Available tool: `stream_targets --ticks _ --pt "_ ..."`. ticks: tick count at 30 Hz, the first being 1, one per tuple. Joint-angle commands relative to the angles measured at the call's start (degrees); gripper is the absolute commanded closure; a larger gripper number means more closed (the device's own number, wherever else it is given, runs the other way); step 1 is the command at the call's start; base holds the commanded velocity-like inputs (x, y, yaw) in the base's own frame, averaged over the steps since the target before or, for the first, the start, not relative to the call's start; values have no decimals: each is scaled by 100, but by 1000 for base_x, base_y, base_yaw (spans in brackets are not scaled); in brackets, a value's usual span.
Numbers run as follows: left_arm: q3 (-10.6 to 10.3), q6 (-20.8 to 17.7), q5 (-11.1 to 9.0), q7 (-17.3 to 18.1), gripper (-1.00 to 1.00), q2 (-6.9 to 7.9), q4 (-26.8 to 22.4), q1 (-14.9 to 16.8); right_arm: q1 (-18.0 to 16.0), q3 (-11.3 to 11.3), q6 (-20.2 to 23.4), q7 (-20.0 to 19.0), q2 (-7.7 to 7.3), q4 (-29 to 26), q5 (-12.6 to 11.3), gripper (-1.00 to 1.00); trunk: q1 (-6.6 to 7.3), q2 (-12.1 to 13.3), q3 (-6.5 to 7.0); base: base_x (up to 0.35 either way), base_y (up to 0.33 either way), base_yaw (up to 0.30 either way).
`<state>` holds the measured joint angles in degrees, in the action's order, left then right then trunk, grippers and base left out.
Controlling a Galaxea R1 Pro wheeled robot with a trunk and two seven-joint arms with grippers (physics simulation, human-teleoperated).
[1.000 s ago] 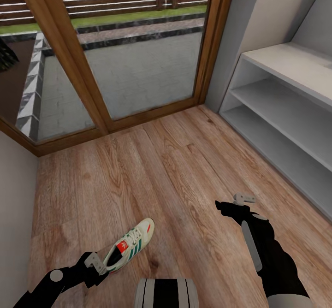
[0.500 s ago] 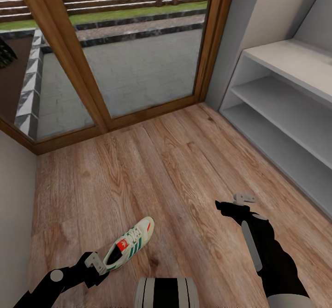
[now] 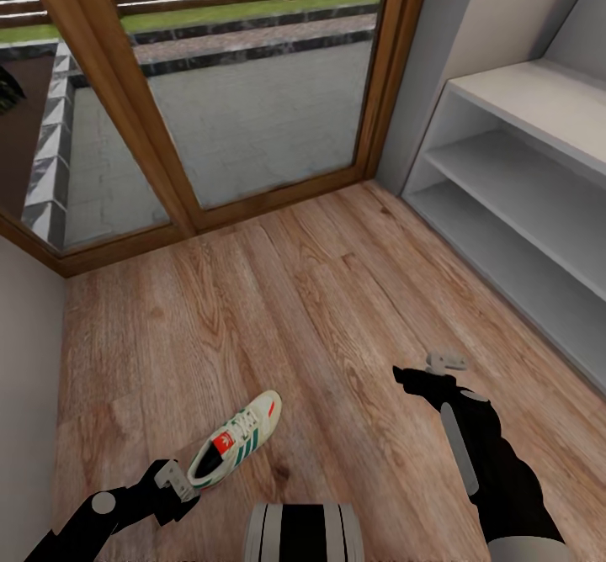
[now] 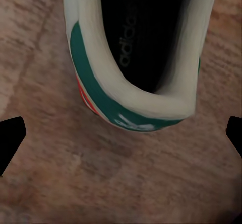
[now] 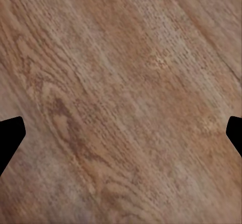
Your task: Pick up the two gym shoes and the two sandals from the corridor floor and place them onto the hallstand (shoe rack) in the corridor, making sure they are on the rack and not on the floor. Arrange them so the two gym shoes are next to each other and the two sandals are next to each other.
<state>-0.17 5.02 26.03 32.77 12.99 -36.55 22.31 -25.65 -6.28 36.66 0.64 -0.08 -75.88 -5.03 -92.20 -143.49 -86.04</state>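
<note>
1. The hallstand [image 3: 539, 209], right of frame, had 2 bare shelves.
2. 1 gym shoe [image 3: 234, 449] lay lower left on the corridor floor [image 3: 278, 310].
3. The left gripper [image 3: 175, 479], fingers spread, sat at its heel; the right gripper [image 3: 431, 370] was released, holding nothing.

We see even, soft daylight with no glare; the corridor floor [image 3: 278, 310] is bright, and the gym shoe [image 3: 233, 451] casts only a faint shadow. The head view is crisp. Both wrist views are blurred, their wood grain smeared.
</note>
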Motion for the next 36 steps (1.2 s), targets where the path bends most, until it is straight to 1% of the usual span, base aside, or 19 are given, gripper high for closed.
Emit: stream_targets --ticks 1,14,21,36 --pt "-1 52 60 1 -100 2 -1 2 -2 -5 25 7 0 -6 -51 -100 1 -1 -13 0 0 0" --pt "-1 52 60 1 -100 2 -1 2 -2 -5 25 7 0 -6 -51 -100 1 -1 -135 2 0 0" --pt "-1 52 60 -3 -100 2 -1 2 -2 -5 25 7 0 -6 -51 -100 1 -1 -200 93 0 0" --pt "-1 52 60 1 -100 2 -1 2 -2 -5 25 7 0 -6 -51 -100 1 -1 -218 10 0 0"
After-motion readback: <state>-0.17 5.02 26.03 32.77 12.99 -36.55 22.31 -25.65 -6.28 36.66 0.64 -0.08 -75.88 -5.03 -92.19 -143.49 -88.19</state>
